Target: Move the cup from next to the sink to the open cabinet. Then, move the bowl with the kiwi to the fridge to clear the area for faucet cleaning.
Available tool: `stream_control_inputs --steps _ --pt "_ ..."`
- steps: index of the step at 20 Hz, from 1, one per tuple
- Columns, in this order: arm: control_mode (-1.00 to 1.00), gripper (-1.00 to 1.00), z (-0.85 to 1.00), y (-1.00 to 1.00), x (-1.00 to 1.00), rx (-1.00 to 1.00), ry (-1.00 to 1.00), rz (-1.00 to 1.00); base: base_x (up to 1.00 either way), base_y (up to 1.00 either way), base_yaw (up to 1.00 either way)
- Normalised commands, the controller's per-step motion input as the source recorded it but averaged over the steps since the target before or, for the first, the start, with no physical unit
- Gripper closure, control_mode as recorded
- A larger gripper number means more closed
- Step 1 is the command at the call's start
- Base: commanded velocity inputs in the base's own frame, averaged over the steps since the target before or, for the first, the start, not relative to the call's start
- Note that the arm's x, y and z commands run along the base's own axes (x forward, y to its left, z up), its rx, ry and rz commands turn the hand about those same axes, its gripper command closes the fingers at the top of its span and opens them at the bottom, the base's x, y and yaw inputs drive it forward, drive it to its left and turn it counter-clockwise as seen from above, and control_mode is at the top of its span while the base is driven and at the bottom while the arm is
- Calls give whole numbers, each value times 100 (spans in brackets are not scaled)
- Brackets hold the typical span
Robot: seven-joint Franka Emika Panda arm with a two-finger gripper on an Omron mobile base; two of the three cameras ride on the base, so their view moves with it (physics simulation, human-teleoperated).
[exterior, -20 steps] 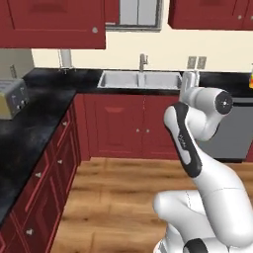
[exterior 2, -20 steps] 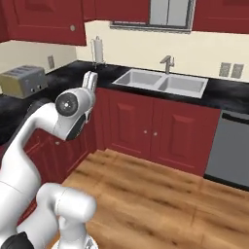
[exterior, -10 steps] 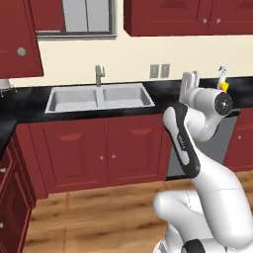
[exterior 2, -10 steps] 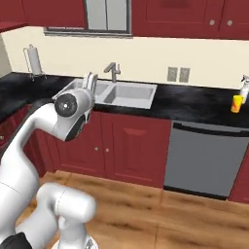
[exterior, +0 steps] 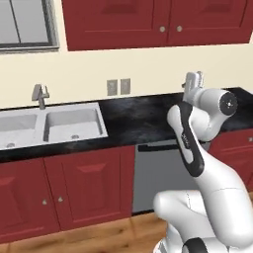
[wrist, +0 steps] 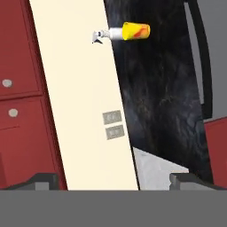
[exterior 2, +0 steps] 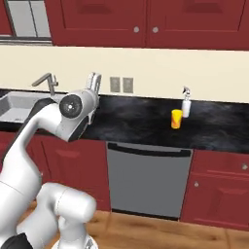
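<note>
The yellow cup [exterior 2: 177, 119] stands upright on the black counter [exterior 2: 146, 119], just beside a spray bottle [exterior 2: 186, 103], well right of the raised gripper [exterior 2: 93, 81], whose fingers seem apart and empty

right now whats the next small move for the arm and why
Probably bring the base and arm closer to the cup, then reach for it. The cup stands upright on the black counter in front of a white spray bottle, well off to the side of the gripper, which is raised near the wall and holds nothing. In the hand view the cup sits small and far off.
</note>
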Motion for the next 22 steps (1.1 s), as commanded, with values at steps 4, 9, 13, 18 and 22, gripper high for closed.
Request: stream_control_inputs --steps 4,9,13,18,22 --pt "100 -100 0 0 0 0 0 0 100 -100 0" --pt "100 -100 0 0 0 0 0 0 69 -81 11" --pt "100 -100 0 0 0 0 0 0 22 -71 13" --pt "100 -100 0 0 0 0 0 0 33 -79 11" --pt "100 -100 0 0 0 0 0 0 82 -46 7"
